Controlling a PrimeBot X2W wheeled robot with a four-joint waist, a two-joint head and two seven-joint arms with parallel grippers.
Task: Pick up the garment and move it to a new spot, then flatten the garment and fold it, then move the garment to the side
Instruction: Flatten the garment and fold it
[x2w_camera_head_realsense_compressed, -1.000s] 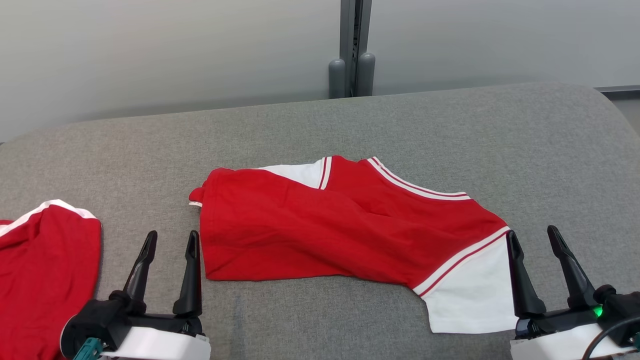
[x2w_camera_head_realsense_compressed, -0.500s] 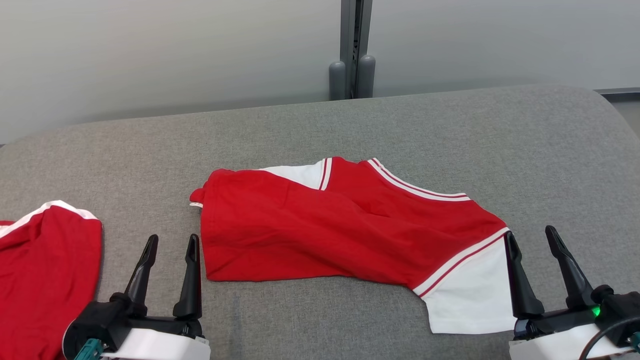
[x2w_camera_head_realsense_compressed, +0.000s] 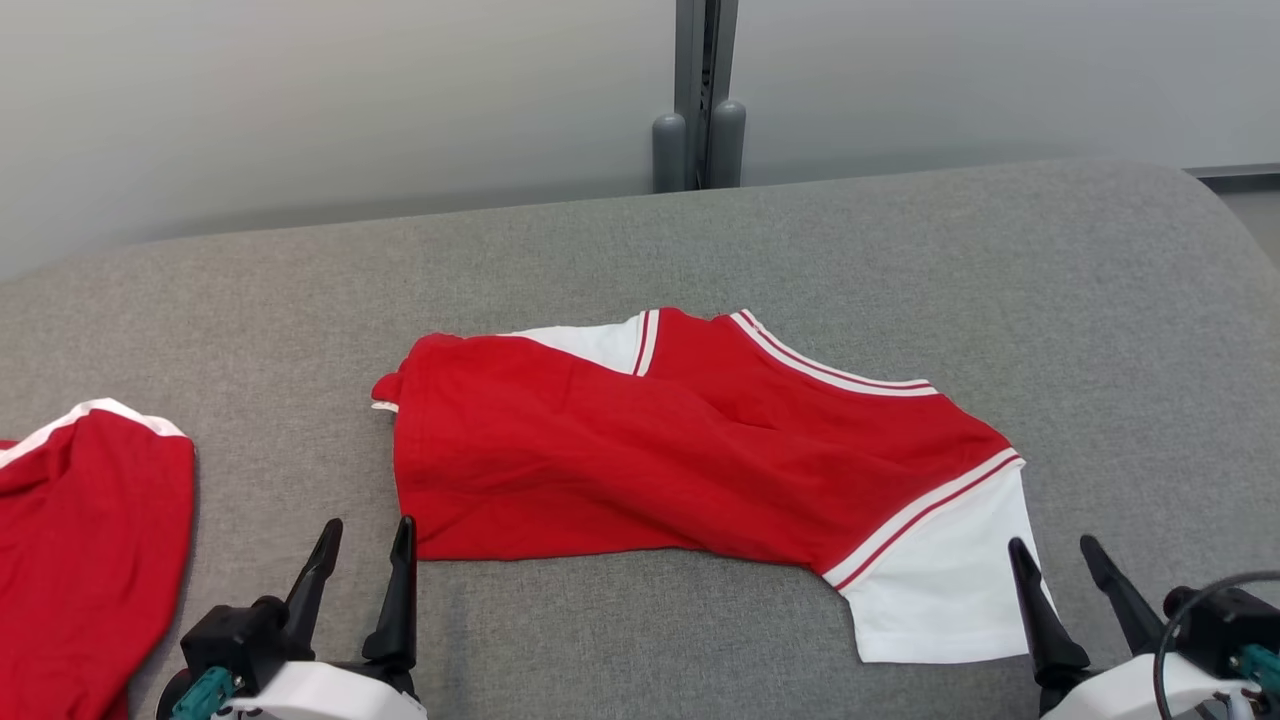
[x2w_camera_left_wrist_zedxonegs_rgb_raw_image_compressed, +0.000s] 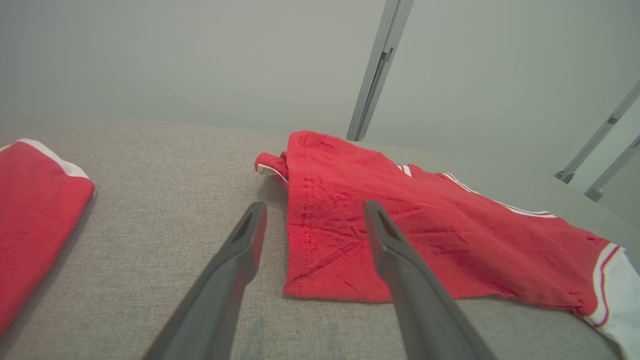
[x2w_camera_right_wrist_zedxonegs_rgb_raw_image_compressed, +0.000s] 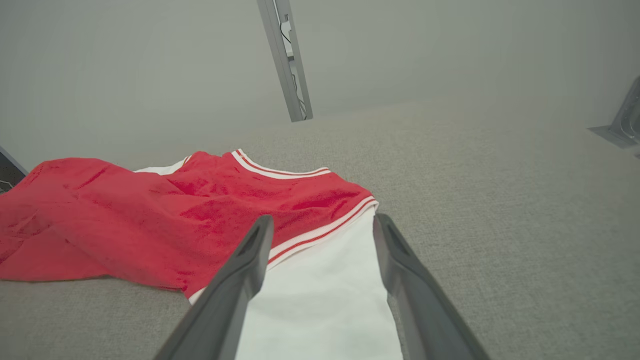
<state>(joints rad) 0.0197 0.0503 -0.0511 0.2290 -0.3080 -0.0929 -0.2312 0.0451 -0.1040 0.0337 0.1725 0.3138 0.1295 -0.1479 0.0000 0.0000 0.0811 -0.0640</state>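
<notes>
A red garment (x2w_camera_head_realsense_compressed: 660, 450) with white sleeves and striped trim lies loosely folded in the middle of the grey padded table (x2w_camera_head_realsense_compressed: 640, 250). My left gripper (x2w_camera_head_realsense_compressed: 367, 535) stands open just short of its near left corner, empty. At the right, my right gripper (x2w_camera_head_realsense_compressed: 1053, 553) is open beside the white sleeve (x2w_camera_head_realsense_compressed: 940, 590). The left wrist view has the garment's red hem (x2w_camera_left_wrist_zedxonegs_rgb_raw_image_compressed: 320, 240) between and beyond my fingers (x2w_camera_left_wrist_zedxonegs_rgb_raw_image_compressed: 240, 250). In the right wrist view the white sleeve (x2w_camera_right_wrist_zedxonegs_rgb_raw_image_compressed: 320, 295) lies between the fingers (x2w_camera_right_wrist_zedxonegs_rgb_raw_image_compressed: 395, 255), apart from them.
A second red garment (x2w_camera_head_realsense_compressed: 80, 540) with white trim lies at the table's left edge, also in the left wrist view (x2w_camera_left_wrist_zedxonegs_rgb_raw_image_compressed: 30, 210). A grey post (x2w_camera_head_realsense_compressed: 700, 100) stands behind the table's far edge, before a pale wall. Bare grey surface spreads to the right and far side.
Both grippers have come down, lower in the head view. The garment has not moved; the camera shifted slightly.
</notes>
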